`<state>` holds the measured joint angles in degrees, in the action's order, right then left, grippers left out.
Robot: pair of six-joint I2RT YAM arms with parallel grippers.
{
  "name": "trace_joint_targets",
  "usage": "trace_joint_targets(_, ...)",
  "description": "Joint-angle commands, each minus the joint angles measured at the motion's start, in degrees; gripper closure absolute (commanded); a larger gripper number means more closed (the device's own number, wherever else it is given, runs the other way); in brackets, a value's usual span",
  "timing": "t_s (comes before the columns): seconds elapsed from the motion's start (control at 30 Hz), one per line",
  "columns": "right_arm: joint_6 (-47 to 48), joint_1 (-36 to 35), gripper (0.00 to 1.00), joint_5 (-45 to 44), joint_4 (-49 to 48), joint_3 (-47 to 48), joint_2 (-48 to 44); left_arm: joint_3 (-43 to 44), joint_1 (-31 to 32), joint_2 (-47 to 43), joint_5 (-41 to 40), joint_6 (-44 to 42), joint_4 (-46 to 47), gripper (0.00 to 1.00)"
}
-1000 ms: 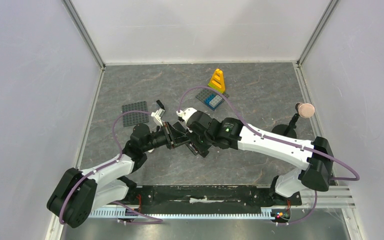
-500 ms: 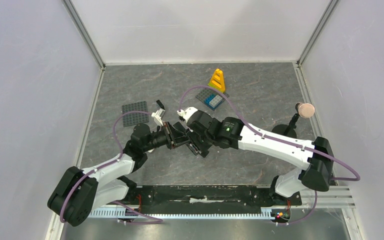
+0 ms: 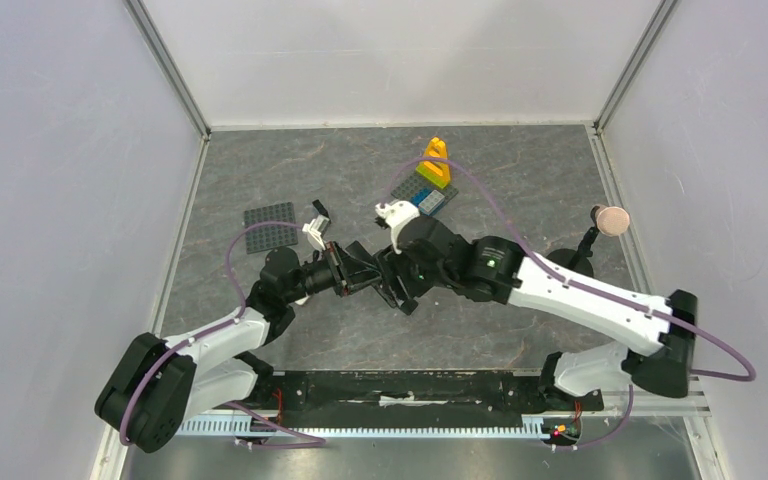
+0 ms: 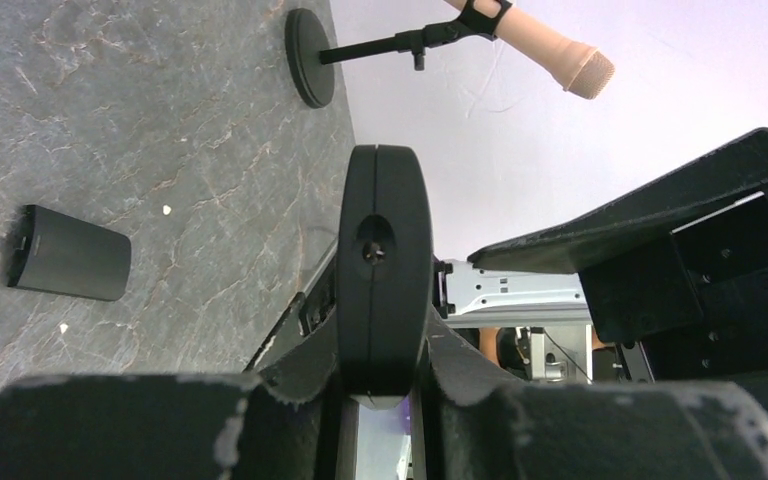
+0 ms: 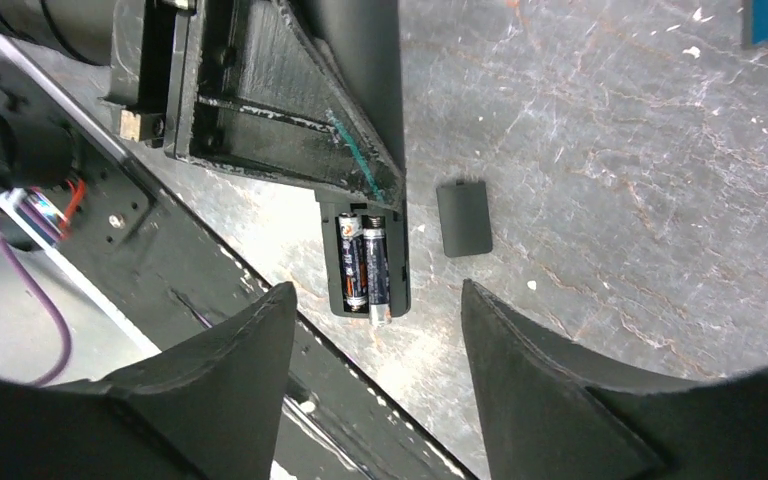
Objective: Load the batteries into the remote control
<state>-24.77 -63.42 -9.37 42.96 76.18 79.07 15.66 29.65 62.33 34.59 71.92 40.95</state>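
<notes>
Right end effector (image 5: 375, 292) wider now, marbled tabletop (image 3: 520, 170), white walls (image 3: 400, 60)

A robotics lab cell: white panels (image 3: 400, 60) on metal posts (image 3: 168, 68) box in a grey marbled tabletop (image 3: 530, 170), with left arm (image 3: 215, 340) and right arm (image 3: 580, 298) bolted to a rail (image 3: 410, 385), plus a stand microphone (image 3: 614, 219).

- Remote control (image 5: 401, 262): slim black bar, raised above the counter (image 5: 610, 200), its battery slot uncovered and facing up.
- Batteries (image 5: 377, 272): two dark, shiny cylinders lying side by side inside that slot.
</notes>
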Motion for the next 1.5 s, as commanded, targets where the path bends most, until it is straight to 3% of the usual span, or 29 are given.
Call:
trace_joint_targets(0.0,-6.27,0.74,0.34,-3.54,-7.74,-5.86,-8.77,0.57,0.17,-0.26,0.0,4.12,6.02,0.98)
trace_joint_targets(0.1,-9.32,0.84,0.18,-3.91,-16.8,-14.74,-16.25,0.09,0.15,-1.02,-0.52,8.06,8.95,0.98)
trace_joint_targets(0.17,-12.65,0.92,0.13,-5.02,-23.26,-20.61,-21.28,-0.1,0.15,-1.97,-1.2,10.73,10.05,0.98)
trace_joint_targets(0.4,-21.78,0.91,0.09,-5.2,-42.23,-33.02,-32.24,-0.33,0.15,-5.56,-4.74,19.52,11.75,0.98)
trace_joint_targets(0.5,-23.99,0.93,0.08,-3.61,-52.75,-36.93,-35.21,-1.33,0.17,-5.28,-6.93,25.99,18.28,0.98)
trace_joint_targets(0.6,-25.42,0.89,0.08,-3.75,-55.08,-36.64,-35.19,-1.08,0.15,-4.06,-7.67,30.63,23.56,0.98)
trace_joint_targets(0.77,-28.5,0.93,0.11,-3.56,-57.97,-37.39,-34.17,-0.16,0.19,-4.33,-8.9,33.37,25.49,0.98)
trace_joint_targets(1.03,-32.47,0.93,0.35,-4.19,-62.47,-40.46,-33.0,-0.06,0.15,-7.4,-10.23,33.81,21.85,0.98)
trace_joint_targets(1.47,-32.43,0.93,0.41,-3.59,-63.37,-38.56,-29.24,-1.18,0.18,-8.09,-10.98,33.7,21.63,0.98)
